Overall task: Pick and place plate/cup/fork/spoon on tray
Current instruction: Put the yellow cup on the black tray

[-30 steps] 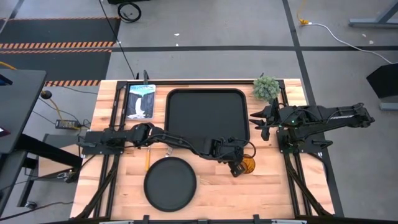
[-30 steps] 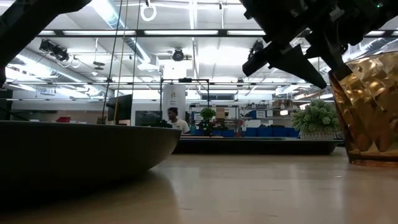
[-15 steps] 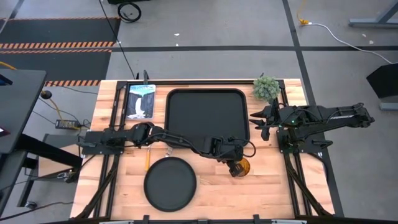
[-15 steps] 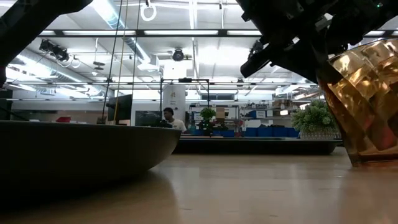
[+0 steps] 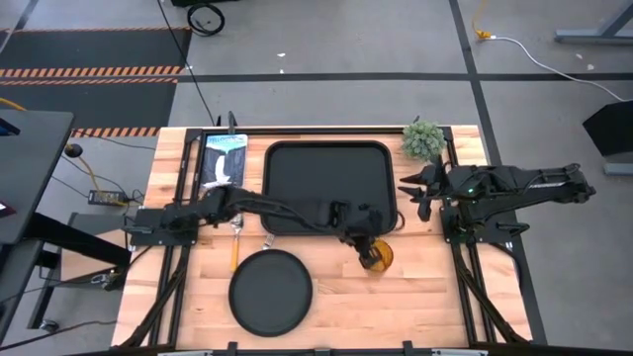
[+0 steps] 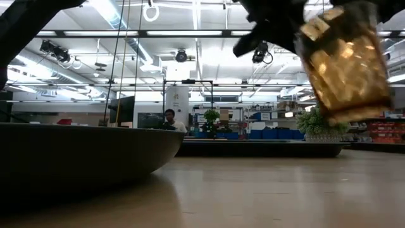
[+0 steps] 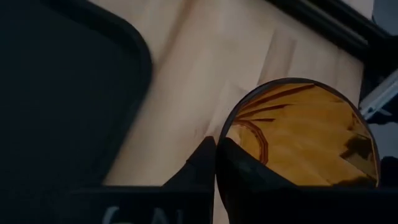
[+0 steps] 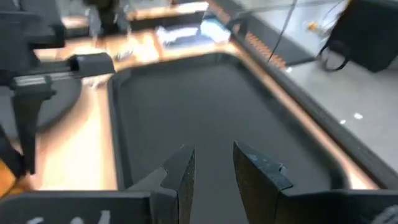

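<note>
The amber cup [image 5: 379, 255] hangs tilted in my left gripper [image 5: 366, 247], clear of the table [image 6: 345, 63], just off the black tray's [image 5: 329, 186] near right corner. The round black plate [image 5: 271, 292] lies flat on the table near the front edge. The spoon's orange handle [image 5: 234, 255] lies on the wood left of the plate, beside my left arm. A small silvery piece [image 5: 265, 240] by the arm may be the fork. My right gripper [image 5: 415, 193] is open and empty at the tray's right edge [image 8: 214, 168]. My left gripper holds the cup by its rim [image 7: 219, 140], one finger [image 7: 249, 183] inside the cup and the other finger [image 7: 199, 168] outside against the wall. The fingers come from above. The cup hangs below them, tilted and lifted clear of the table.
A small green potted plant [image 5: 423, 140] stands at the far right corner, behind my right gripper. A picture book [image 5: 223, 160] lies at the far left beside the tray. The tray's floor [image 8: 205, 106] is bare. Bare wood lies right of the plate.
My left gripper has risen with the cup and carried it toward the table's left and far side, nearer the tray's corner. The cup, which stood on the table a second ago, first tipped and now hangs tilted and clear of the wood.
</note>
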`<state>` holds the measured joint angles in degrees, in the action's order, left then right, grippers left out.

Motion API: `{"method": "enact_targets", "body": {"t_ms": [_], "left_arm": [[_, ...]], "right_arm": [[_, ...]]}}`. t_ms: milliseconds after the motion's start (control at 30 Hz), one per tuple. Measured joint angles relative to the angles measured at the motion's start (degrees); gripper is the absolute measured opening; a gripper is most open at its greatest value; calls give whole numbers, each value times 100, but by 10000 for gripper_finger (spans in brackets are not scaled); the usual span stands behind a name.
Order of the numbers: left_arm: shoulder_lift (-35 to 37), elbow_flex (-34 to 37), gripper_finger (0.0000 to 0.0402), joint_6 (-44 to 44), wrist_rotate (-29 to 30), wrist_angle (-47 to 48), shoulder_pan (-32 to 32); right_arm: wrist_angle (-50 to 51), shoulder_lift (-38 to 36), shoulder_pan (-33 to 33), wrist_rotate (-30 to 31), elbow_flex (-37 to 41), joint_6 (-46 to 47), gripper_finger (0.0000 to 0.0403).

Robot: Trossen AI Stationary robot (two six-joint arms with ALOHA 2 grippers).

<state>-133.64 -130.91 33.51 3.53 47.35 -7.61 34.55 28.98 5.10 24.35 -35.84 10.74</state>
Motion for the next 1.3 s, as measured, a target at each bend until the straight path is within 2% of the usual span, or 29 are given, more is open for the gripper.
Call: {"method": "enact_targets", "body": {"t_ms": [267,567,700,867,1067,1300], "left_arm": [[291,0,12,-611,90,289,821],[258,7,12,-1223,23,281,2087],[153,-2,12,-1441,20,-154,2647],[-195,7,12,-1473,-348,-803,3176],[-559,13,12,-1475,-622,-729,3481],[-564,9,19,-1766,-488,-775,3412]], "right_arm": [[26,-199,-3,740,-235,-171,116],[22,-196,-2,874,-235,-134,116],[14,-91,-4,1039,-235,-129,116],[-18,67,-69,1069,-235,-129,116],[11,143,-205,1038,-235,-85,116],[19,139,-236,1016,-235,-84,116]]}}
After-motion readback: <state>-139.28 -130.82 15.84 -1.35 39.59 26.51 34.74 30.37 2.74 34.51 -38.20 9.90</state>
